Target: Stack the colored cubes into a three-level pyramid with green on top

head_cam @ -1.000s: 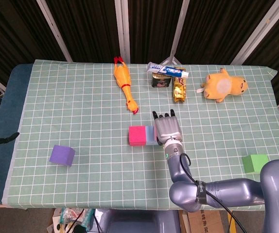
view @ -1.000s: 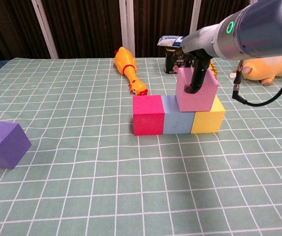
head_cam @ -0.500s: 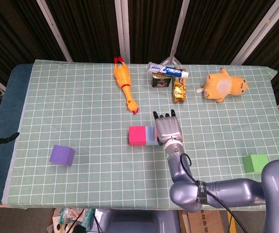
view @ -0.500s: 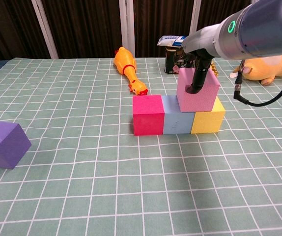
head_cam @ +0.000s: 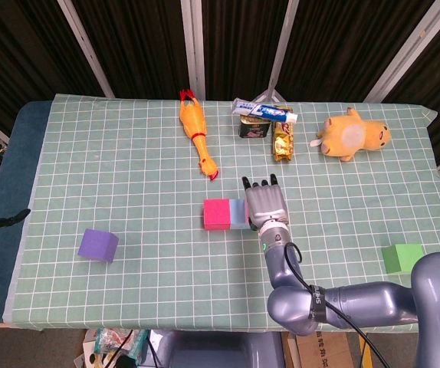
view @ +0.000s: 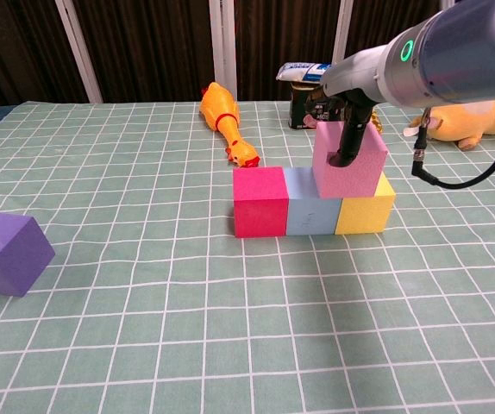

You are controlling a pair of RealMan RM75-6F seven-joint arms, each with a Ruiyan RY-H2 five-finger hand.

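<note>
While the right hand (head_cam: 264,203) grasped the pink cube (view: 348,160), that cube sat on the blue (view: 310,202) and yellow (view: 366,205) cubes of a 3-cube row with the red cube (view: 260,201), mid-table. The green cube (head_cam: 401,257) lay near the table's right edge, the purple cube (head_cam: 98,244) near its left front corner.

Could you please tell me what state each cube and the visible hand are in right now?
Right hand: holds the pink cube.
Pink cube: on second level, over the blue and yellow cubes.
Magenta cube: bottom row, left end.
Blue cube: bottom row, middle.
Yellow cube: bottom row, right end.
Purple cube: loose on the table.
Green cube: loose, unstacked.
</note>
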